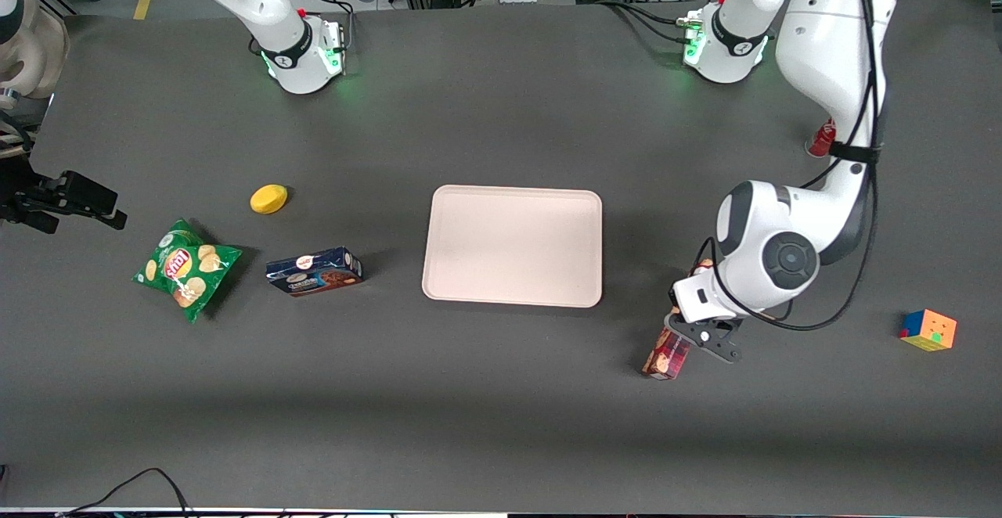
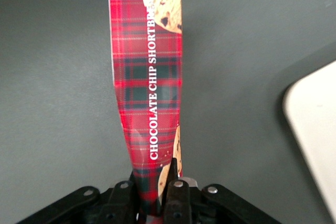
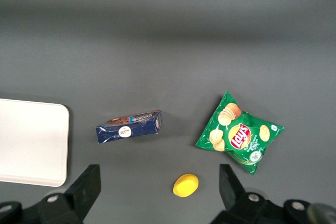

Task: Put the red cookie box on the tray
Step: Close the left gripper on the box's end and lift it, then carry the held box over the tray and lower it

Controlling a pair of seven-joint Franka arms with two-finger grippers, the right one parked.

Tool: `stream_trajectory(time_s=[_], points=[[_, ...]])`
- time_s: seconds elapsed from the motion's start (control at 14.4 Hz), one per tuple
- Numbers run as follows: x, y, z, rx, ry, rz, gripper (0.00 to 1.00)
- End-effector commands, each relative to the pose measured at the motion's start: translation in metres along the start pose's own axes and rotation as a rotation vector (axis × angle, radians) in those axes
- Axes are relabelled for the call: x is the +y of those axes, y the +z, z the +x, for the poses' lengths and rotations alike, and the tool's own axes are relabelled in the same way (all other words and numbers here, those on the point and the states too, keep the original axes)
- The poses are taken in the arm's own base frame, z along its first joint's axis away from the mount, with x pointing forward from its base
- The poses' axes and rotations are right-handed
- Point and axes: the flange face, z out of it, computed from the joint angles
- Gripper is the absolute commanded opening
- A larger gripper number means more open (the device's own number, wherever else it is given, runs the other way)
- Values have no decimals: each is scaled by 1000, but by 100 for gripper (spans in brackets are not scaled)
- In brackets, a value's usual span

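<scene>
STEP: carry to tray (image 1: 513, 246) | ITEM: red cookie box (image 1: 668, 352), off the tray toward the working arm's end of the desk (image 1: 485, 408), not yet on it | CLAW (image 2: 156, 195): pinching the carton near its middle, both ends sticking out | ADVICE: lift level, move slowly, lower flat inside rim before release | RISK: long carton may sag or swing.
</scene>
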Motion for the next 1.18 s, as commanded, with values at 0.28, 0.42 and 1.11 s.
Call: stream_trajectory(time_s=[0.28, 0.42, 1.11], points=[[66, -123, 15, -55, -224, -66, 0], [99, -133, 17, -76, -332, -70, 0], [234, -42, 0, -63, -539, -6, 0]])
